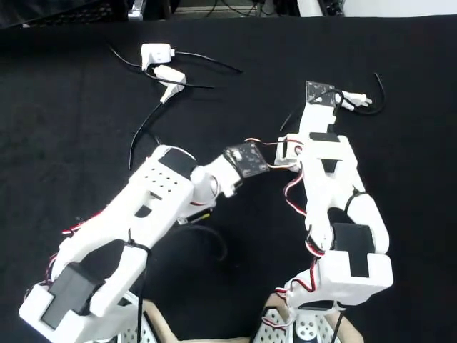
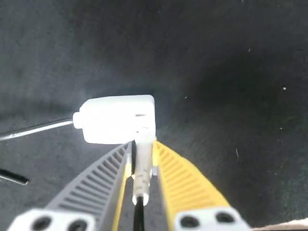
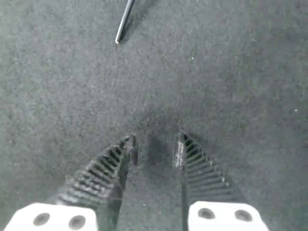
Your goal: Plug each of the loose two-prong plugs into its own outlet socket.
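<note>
Reviewer: plug location, quick?

Operator: Near the middle of the black cloth point(image 1: 71, 128). I have my left gripper point(image 2: 143, 147) clamped on the plug point(image 2: 142, 166). Its fingers point(image 2: 178, 168) are nearly closed around the narrow white body, and the black cord point(image 2: 139, 211) runs out the back between them. The plug nose touches the socket point(image 2: 115, 119), a white block lying flat on the cloth. I can't tell if the prongs are inside or just butting the face.

Reviewer: Other arm?

Operator: I see my right gripper point(image 3: 155, 144) low over bare cloth, fingers point(image 3: 108, 163) narrowly apart with nothing between them. A loose cord end point(image 3: 122, 24) lies beyond it.

Reviewer: Handling notes?

Operator: I judge the plug light, hard and smooth plastic, so it may twist in the ribbed fingers if I push off-axis. I'd grip the flat sides of the body, behind the prongs, as now. I'd never grip the cord, which looks limp and would just bend. The socket looks light too and isn't anchored, so I expect it to slide away under a push. Its thin cord point(image 2: 38, 129) won't hold it. I could use the free gripper to brace its back end.

Reviewer: Second set?

Operator: Far left, the second socket point(image 1: 156, 53) and second plug point(image 1: 171, 74) lie close together, well apart from both arms. I can't tell from the high view whether they are joined.
</note>
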{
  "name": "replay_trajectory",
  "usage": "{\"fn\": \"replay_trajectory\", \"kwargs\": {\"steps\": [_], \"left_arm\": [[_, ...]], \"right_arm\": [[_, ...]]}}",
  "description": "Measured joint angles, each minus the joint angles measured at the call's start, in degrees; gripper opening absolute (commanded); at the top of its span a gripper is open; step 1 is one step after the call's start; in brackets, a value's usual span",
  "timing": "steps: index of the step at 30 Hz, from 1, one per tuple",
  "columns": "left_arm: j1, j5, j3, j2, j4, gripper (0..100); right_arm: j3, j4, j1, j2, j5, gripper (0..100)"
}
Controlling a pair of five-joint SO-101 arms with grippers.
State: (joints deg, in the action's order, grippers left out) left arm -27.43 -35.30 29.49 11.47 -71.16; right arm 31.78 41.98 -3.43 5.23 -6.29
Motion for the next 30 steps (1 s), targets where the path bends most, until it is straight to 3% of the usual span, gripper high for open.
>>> {"fn": "replay_trajectory", "kwargs": {"steps": [12,21,30], "left_arm": [[-0.35,0.35,-1.14,0.0,-0.09,3],[-0.79,1.49,-10.99,0.0,-7.03,3],[-0.79,2.73,-5.8,0.0,-3.43,3]], "right_arm": [[0.0,0.0,0.0,0.0,0.0,14.5],[0.0,-0.88,0.0,0.0,0.0,14.5],[0.0,-0.88,0.0,0.0,0.0,14.5]]}}
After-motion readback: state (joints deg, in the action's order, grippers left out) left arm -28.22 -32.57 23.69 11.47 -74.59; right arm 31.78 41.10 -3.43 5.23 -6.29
